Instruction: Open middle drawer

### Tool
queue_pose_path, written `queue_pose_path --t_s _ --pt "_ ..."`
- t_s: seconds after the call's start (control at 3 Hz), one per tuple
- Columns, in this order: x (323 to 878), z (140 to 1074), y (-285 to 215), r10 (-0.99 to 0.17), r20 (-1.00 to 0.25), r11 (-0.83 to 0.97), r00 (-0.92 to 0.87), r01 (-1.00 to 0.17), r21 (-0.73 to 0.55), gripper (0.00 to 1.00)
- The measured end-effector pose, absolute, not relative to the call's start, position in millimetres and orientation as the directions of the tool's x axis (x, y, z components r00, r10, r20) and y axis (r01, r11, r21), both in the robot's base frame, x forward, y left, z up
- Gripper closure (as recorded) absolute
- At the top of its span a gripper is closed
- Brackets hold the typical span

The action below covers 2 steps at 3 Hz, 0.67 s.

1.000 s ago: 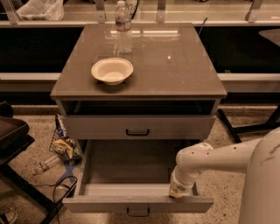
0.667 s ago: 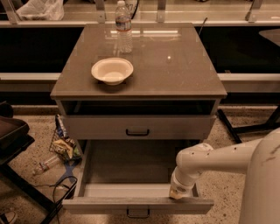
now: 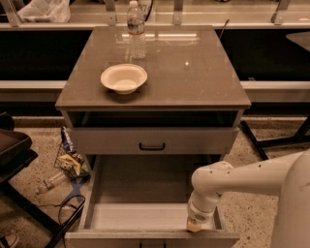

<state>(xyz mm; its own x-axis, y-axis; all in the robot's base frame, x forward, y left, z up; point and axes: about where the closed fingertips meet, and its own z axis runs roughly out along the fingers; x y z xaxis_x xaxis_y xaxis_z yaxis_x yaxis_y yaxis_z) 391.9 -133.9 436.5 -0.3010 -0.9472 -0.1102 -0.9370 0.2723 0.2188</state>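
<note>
Camera view: gripper (image 3: 194, 225) low inside the boxy, matte-grey middle drawer (image 3: 135, 186).

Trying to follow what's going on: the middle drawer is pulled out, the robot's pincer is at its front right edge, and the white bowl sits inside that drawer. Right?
Not quite. The camera view shows the white bowl on the cabinet top, near the water bottle, not inside the middle drawer. That drawer is pulled out, with the pincer at its front right edge.

Lab-like workroom: speckled floor (image 3: 252, 213), benches (image 3: 232, 14) behind the cabinet (image 3: 193, 82) (bowl (image 3: 123, 77), bottle (image 3: 136, 29) atop); jaws inside the middle drawer (image 3: 140, 215).
</note>
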Motion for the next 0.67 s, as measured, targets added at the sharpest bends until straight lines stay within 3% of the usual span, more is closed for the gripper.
queue_pose_path --t_s 0.33,0.67 --pt "391.1 435.9 -133.9 -0.947 -0.109 0.272 -0.301 -0.937 0.221 0.87" --pt "389.7 434.9 -134.0 -0.948 -0.108 0.271 -0.300 -0.936 0.224 0.56"
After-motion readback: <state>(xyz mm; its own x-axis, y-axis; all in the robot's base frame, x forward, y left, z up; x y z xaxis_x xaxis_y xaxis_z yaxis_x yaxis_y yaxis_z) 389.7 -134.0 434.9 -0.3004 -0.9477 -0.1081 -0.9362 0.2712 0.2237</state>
